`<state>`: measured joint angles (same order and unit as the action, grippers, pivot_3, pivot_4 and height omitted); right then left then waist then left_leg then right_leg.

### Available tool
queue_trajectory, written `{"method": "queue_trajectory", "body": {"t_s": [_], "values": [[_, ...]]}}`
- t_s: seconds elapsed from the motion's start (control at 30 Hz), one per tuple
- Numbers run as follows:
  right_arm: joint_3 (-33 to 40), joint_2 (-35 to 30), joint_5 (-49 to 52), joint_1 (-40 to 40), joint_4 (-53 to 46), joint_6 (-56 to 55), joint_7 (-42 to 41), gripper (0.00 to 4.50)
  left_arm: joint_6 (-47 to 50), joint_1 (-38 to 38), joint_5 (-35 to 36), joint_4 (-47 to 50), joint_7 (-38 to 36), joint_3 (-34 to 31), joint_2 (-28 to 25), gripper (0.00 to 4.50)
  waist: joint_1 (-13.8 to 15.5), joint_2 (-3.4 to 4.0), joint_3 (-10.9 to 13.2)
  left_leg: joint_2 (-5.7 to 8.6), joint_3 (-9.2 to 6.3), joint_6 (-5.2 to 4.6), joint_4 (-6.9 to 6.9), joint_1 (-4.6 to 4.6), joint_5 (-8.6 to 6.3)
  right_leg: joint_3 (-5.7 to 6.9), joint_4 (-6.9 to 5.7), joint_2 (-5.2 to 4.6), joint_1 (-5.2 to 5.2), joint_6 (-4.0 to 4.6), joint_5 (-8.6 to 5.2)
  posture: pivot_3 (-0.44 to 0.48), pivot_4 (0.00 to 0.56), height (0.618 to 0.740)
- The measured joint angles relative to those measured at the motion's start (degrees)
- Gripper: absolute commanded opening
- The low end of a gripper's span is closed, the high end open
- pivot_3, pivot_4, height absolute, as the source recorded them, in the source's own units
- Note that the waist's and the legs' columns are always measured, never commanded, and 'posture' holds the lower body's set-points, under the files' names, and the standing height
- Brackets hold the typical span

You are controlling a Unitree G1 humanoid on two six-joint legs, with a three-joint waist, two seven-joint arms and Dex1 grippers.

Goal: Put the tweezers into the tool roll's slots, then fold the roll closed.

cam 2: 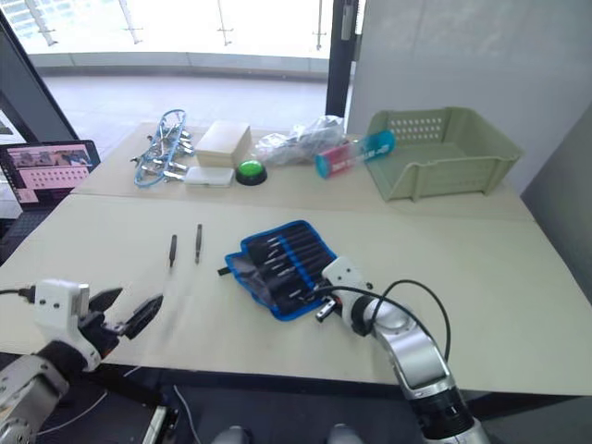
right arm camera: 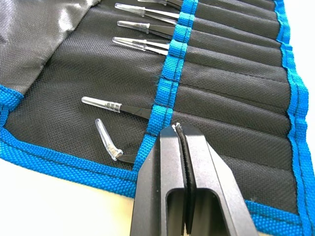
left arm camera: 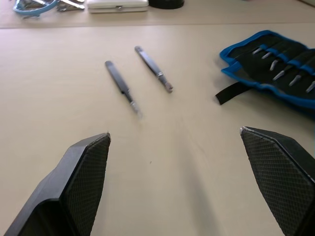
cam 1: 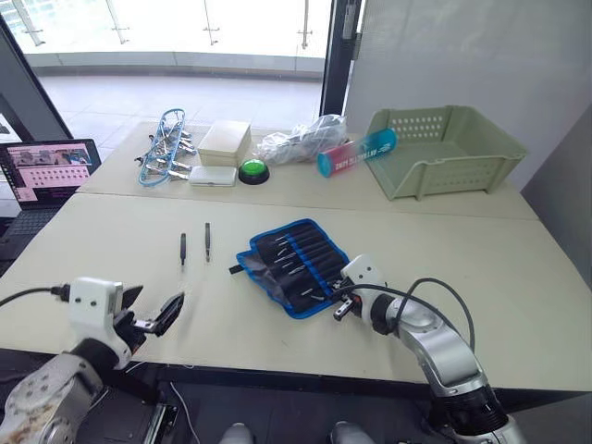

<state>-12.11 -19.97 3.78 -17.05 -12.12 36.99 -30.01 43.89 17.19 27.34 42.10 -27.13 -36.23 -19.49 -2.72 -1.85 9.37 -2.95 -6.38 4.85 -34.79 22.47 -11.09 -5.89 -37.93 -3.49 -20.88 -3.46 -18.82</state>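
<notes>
At the near left edge of the pale tabletop (cam 1: 111, 240), the left gripper (cam 1: 155, 317) is held above the surface with its fingers spread wide, nothing between the cross-hatched pads (left arm camera: 88, 182). Ahead of it two loose tweezers (cam 1: 183, 248) (cam 1: 208, 241) are laid side by side, apart from each other, their points turned toward the robot; slim, dark and stiff, they lie flat on the smooth surface. Since so little stands proud of the table, a pick would best be made by straddling one shaft across its width and closing only once both pads are level with it, so the neighbour is not nudged.

Further right the tool roll (cam 1: 294, 261) is spread open, woven black fabric bound in bright blue tape, a short black strap (left arm camera: 231, 92) trailing from its left edge. Several tweezers with clear tip caps (right arm camera: 101, 103) are seen already seated in the slots (right arm camera: 231, 105), which run as narrow stitched pockets; the nearest cap is bent.

At the roll's near corner the right gripper (right arm camera: 179, 129) is pressed shut and empty, its tip resting at the blue band. It would be wisely kept clear of the capped tips.
</notes>
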Motion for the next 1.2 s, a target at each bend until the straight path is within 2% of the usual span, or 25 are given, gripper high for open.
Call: {"method": "queue_trajectory", "body": {"t_s": [0.13,0.3,0.4,0.57,0.77,1.03,1.2], "values": [[-0.1,-0.2,0.0,-0.3,0.7,-0.4,-0.7,0.0,-4.9,3.9,-0.1,0.5,2.1,-2.1,2.7,4.47,-0.2,-0.01,0.0,0.0,0.06,0.02,-0.02,-0.18,-0.01,-0.05,0.22,0.0,0.24,0.01,0.0,0.0,0.15,0.74],[-0.6,-0.2,0.0,-0.2,0.6,-1.5,-2.0,0.0,-9.6,8.8,-0.4,3.2,4.2,-1.6,6.1,4.47,-1.7,-0.03,0.0,0.0,0.33,0.18,-0.08,-0.24,-0.48,-0.42,0.91,-0.01,0.55,-0.18,0.1,0.0,0.15,0.74],[-0.6,-0.2,0.0,-0.4,0.6,-1.6,-2.5,0.0,-11.4,10.5,-1.2,2.9,4.5,0.2,6.2,4.47,-1.8,-0.04,-0.1,0.0,0.4,0.03,-0.07,-0.24,-0.63,-0.48,0.94,0.01,0.51,-0.18,0.08,0.0,0.15,0.74],[-0.7,-0.2,0.0,-0.6,0.8,-1.6,-2.4,0.0,-11.8,9.1,-1.6,0.5,6.3,1.7,5.3,4.47,-1.7,0.07,0.0,0.0,0.4,0.0,-0.04,-0.27,-0.66,-0.49,0.93,0.01,0.49,-0.16,0.05,0.0,0.15,0.74],[-0.6,-0.2,0.0,-0.6,1.1,-1.6,-2.1,0.0,-11.0,4.1,-2.0,-3.4,9.0,5.3,4.3,4.47,-1.3,0.25,0.0,0.0,0.38,0.01,-0.11,-0.33,-0.64,-0.46,0.82,0.03,0.52,-0.16,0.05,0.0,0.15,0.74],[-0.4,-0.2,0.0,-0.4,1.3,-1.6,-1.9,0.0,-7.4,-6.3,-4.6,-14.6,12.8,11.6,1.5,4.47,-1.1,0.14,-0.1,0.0,0.32,0.04,-0.17,-0.37,-0.61,-0.37,0.77,0.04,0.62,-0.18,0.06,0.0,0.15,0.74],[-0.3,0.0,-0.2,-0.7,1.5,-1.5,-1.4,0.0,-8.9,-20.2,-10.2,-27.9,16.0,17.5,0.6,4.47,-0.5,0.13,-0.1,0.0,0.25,0.06,-0.19,-0.43,-0.49,-0.3,0.71,0.05,0.69,-0.2,0.11,0.0,0.15,0.74]]}}
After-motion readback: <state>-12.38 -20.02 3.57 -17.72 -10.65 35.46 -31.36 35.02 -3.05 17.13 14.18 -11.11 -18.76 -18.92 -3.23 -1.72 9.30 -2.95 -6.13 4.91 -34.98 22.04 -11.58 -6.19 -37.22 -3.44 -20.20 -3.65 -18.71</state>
